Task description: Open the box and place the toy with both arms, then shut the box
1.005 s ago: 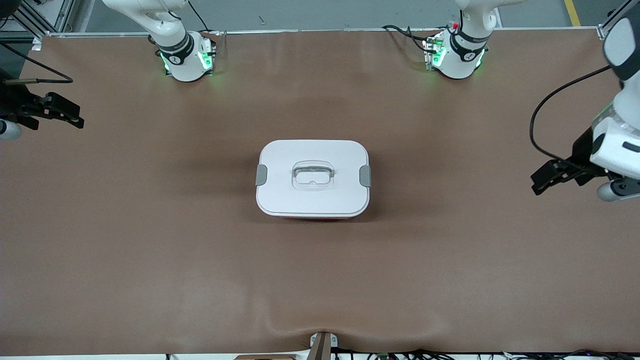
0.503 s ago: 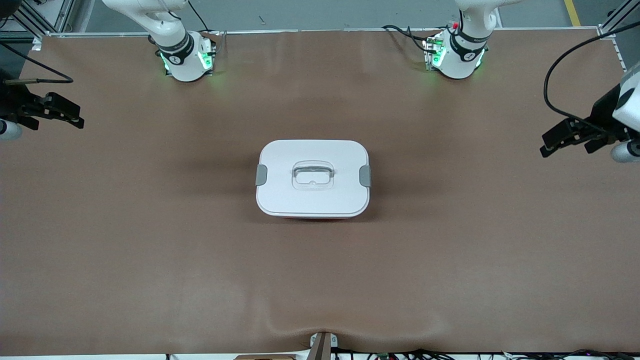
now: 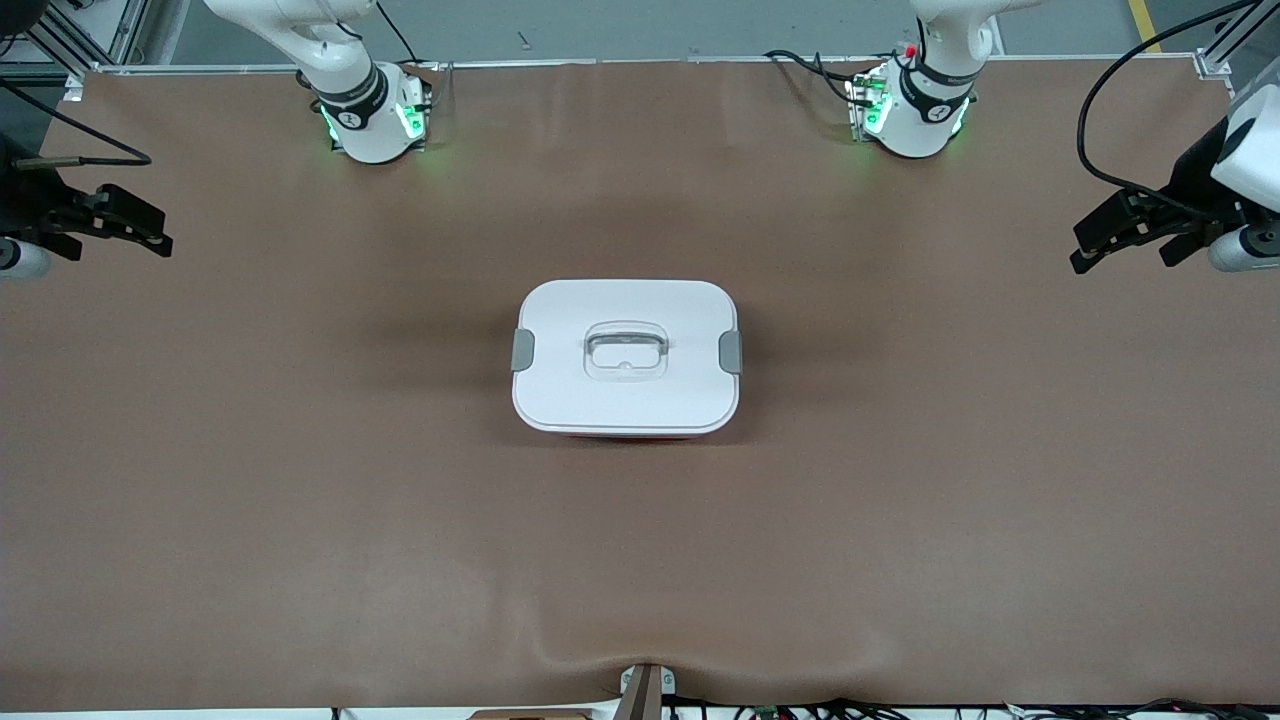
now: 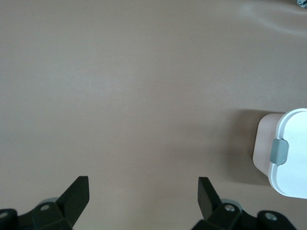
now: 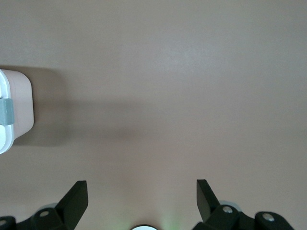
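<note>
The box (image 3: 626,356) stands in the middle of the table with its white lid on and both grey clips (image 3: 523,350) down at its ends. A sliver of pink tub shows under the lid. The toy is out of view. My left gripper (image 3: 1084,248) is open and empty, over the table's left-arm end, well clear of the box. Its wrist view shows its spread fingers (image 4: 79,191) and the box's end (image 4: 290,153). My right gripper (image 3: 160,232) is open and empty over the right-arm end. Its wrist view shows the gripper (image 5: 141,191) and the box's other end (image 5: 14,112).
The two arm bases (image 3: 375,115) (image 3: 915,110) stand along the table edge farthest from the front camera, with cables by them. A small bracket (image 3: 645,690) sits at the nearest edge, where the brown mat bulges slightly.
My left gripper has risen in the front view, toward the bases' side of the table, and stayed open. My right gripper has hardly moved. The box has not moved.
</note>
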`<action>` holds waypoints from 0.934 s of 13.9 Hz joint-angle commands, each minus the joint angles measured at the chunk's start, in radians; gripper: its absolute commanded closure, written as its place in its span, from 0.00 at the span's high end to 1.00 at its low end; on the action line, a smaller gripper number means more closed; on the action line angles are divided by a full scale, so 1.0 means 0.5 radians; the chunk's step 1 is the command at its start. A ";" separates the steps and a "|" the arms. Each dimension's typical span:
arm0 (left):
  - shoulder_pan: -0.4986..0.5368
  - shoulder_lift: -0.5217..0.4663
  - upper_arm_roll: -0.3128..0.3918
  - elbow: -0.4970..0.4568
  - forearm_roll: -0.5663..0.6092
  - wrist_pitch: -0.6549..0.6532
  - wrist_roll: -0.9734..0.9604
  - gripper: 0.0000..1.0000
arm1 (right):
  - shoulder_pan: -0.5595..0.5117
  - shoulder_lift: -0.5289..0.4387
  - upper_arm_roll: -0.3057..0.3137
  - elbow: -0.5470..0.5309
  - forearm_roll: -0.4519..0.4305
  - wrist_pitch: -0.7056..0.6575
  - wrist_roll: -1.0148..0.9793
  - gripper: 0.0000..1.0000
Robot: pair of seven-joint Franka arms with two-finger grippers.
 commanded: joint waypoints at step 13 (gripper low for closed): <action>-0.175 0.009 0.281 0.016 -0.011 -0.005 0.279 1.00 | 0.026 0.004 -0.004 0.019 -0.039 0.000 0.009 1.00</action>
